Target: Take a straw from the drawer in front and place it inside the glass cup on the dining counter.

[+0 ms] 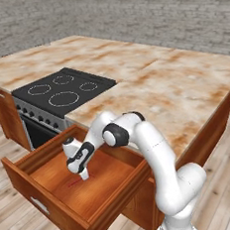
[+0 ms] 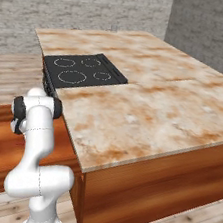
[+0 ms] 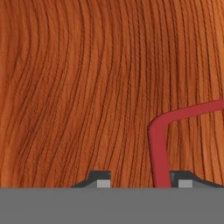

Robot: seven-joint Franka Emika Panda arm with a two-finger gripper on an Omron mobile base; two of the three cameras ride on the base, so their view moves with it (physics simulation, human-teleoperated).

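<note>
- red straw (image 3: 158, 144), bent, lower right of the hand view, between the fingertips (image 3: 103, 180)
- hand (image 1: 84, 176) parted, low inside the open drawer (image 1: 108, 180)

straw (image 3: 158, 144) in drawer (image 1: 101, 185), between pincer (image 3: 144, 180) tips; cooktop (image 1: 65, 90) behind drawer, in dining counter (image 1: 169, 87)

Black glass cooktop (image 1: 65, 91) w/ four ring burners, upper left of left base view; oven front (image 1: 38, 125) w/ knobs below it. Grey brick wall (image 1: 127, 11) across top. Pale plank floor (image 1: 12, 216) lower left.
</note>
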